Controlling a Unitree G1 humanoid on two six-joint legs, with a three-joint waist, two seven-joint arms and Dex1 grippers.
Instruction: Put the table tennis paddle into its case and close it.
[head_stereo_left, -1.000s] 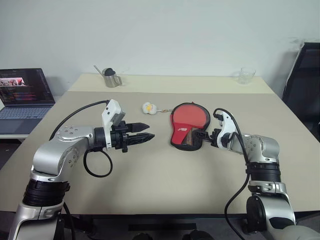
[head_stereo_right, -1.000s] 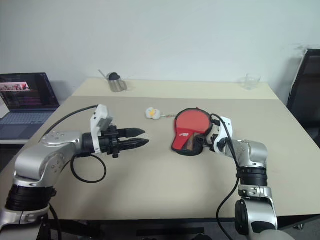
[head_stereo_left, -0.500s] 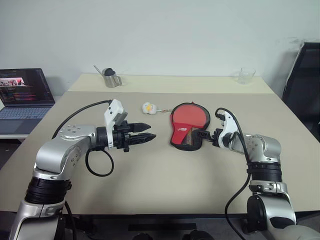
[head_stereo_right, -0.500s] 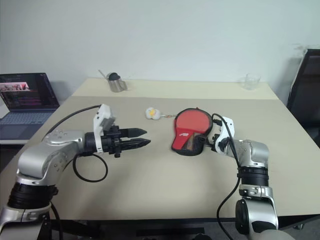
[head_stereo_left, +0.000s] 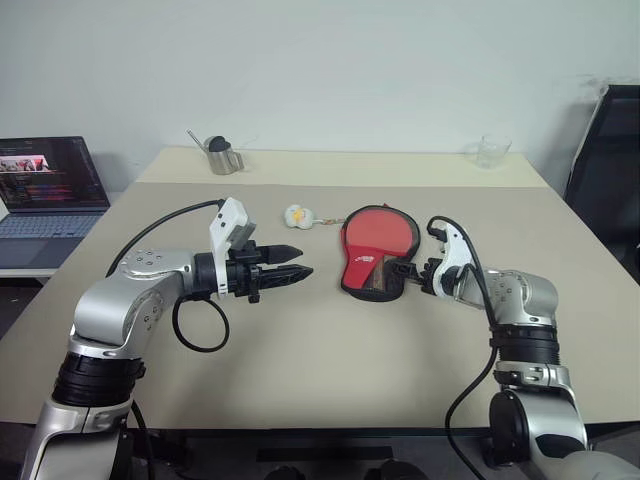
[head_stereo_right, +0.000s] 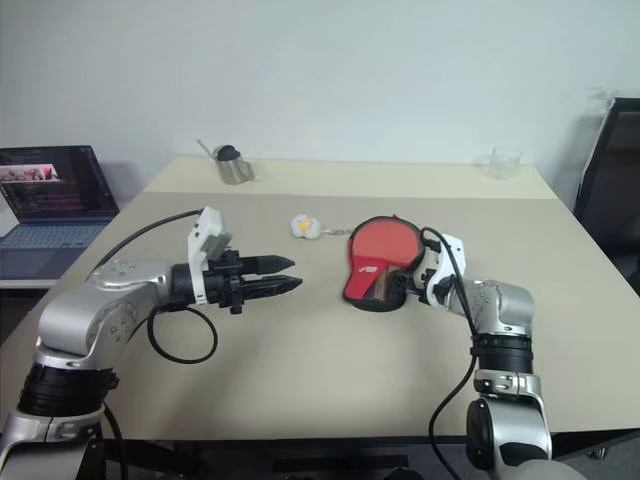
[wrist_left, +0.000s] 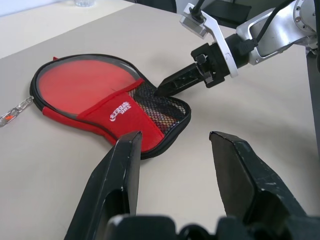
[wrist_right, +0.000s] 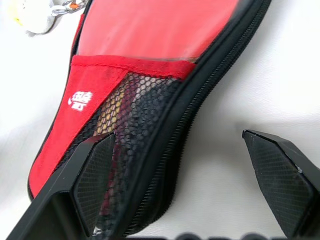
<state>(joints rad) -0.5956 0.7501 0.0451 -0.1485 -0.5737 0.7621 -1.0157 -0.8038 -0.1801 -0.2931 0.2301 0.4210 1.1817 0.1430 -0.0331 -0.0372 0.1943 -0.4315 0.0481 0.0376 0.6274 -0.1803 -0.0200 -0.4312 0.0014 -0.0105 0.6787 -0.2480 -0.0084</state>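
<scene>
Lighting was bright, even and diffuse from overhead, leaving the table (head_stereo_left: 330, 350) pale and the back wall flat, with soft faint shadows under the left gripper (head_stereo_left: 296, 272) and beside the case (head_stereo_left: 375, 247). The head views were sharp across the tabletop, without marked glare or edge distortion; the laptop (head_stereo_left: 48, 195) screen glowed on its own. In the right wrist view the table washed out almost to white, while the near black fingers (wrist_right: 92, 175) were slightly soft against the crisp mesh.
</scene>
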